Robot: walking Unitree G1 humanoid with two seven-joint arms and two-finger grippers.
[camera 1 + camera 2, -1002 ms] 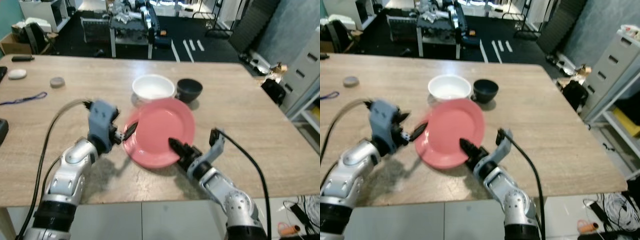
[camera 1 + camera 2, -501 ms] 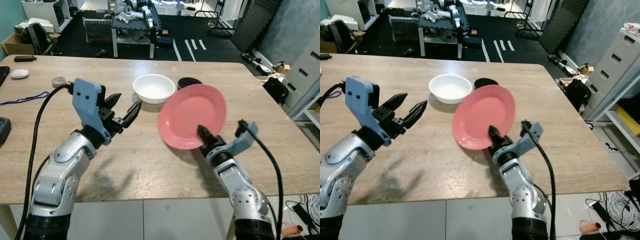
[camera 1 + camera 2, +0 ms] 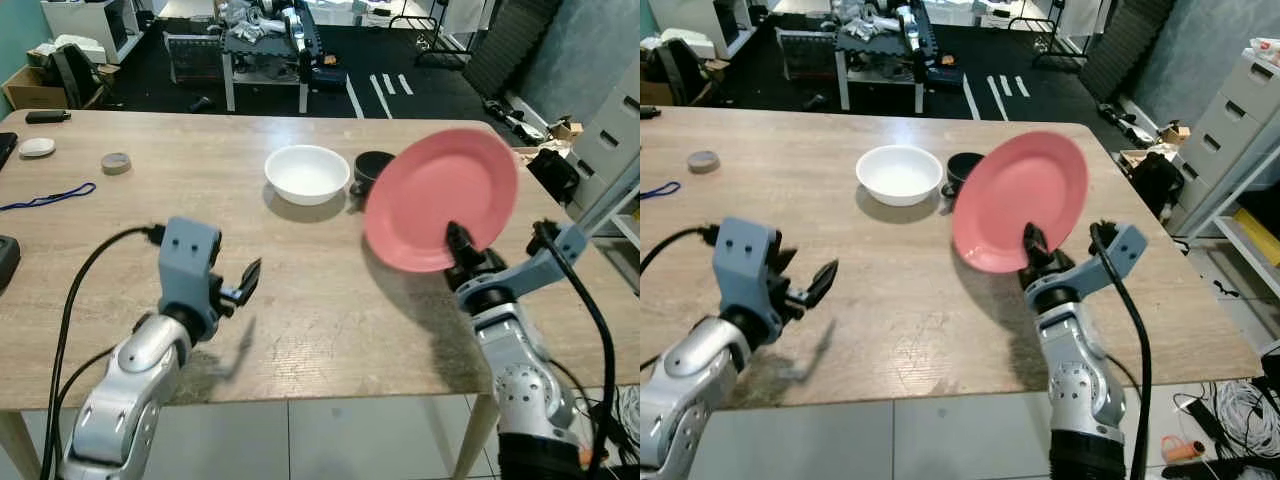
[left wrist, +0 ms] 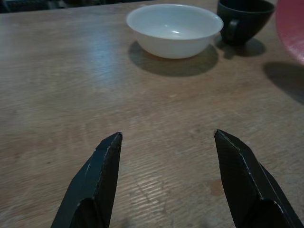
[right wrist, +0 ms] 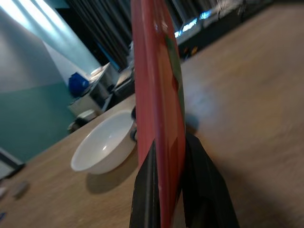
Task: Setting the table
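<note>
My right gripper (image 3: 459,243) is shut on the lower rim of a pink plate (image 3: 440,200), which it holds up tilted above the table's right side; the plate (image 5: 156,104) is edge-on between the fingers (image 5: 202,183) in the right wrist view. A white bowl (image 3: 307,173) and a black cup (image 3: 372,168) stand on the wooden table (image 3: 300,300) behind it. My left gripper (image 3: 245,280) is open, low over the table's near left, with nothing between its fingers (image 4: 97,175); it faces the bowl (image 4: 174,29) and cup (image 4: 244,19).
A tape roll (image 3: 115,163), a white object (image 3: 37,147) and a blue cord (image 3: 45,196) lie at the far left of the table. Beyond the table stand a cluttered cart (image 3: 265,45) and, at right, a grey drawer cabinet (image 3: 615,130).
My right gripper has lifted the pink plate higher and further right, more upright. My left gripper has dropped lower and drawn back toward the near edge, still open.
</note>
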